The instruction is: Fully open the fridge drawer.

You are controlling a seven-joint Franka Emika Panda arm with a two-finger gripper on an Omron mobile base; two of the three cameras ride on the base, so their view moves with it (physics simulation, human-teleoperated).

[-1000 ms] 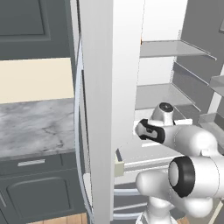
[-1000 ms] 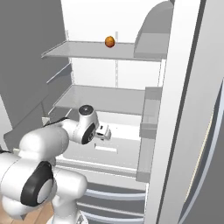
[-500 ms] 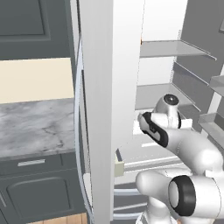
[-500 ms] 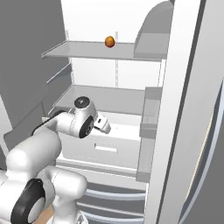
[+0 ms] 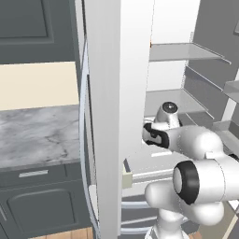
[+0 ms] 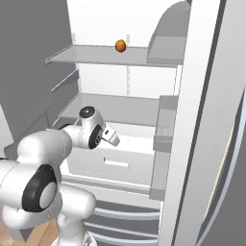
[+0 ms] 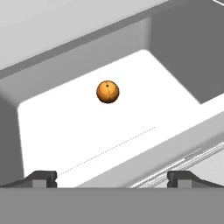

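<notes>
The fridge drawer (image 6: 91,163) is a white box pulled out below the lower shelf, its small pale handle (image 6: 116,163) at the middle of the front. The hand view looks down into the drawer (image 7: 87,131), where an orange fruit (image 7: 107,92) lies on the white floor. My gripper (image 6: 114,139) hovers just above the drawer's front edge, apart from the handle. It is open, its fingertips (image 7: 41,177) wide apart with nothing between them. From the left the gripper (image 5: 148,134) shows beside the fridge's white door edge.
The open fridge door (image 5: 109,93) stands close on the left, and the right door (image 6: 206,120) with its bins on the right. Grey shelves (image 6: 110,55) sit above; the upper one carries another orange fruit (image 6: 121,45). A marble counter (image 5: 37,135) lies to the left.
The arm has folded slightly differently, its elbow a little higher. The hand has risen slightly over the drawer and tilted. The drawer has not visibly moved.
</notes>
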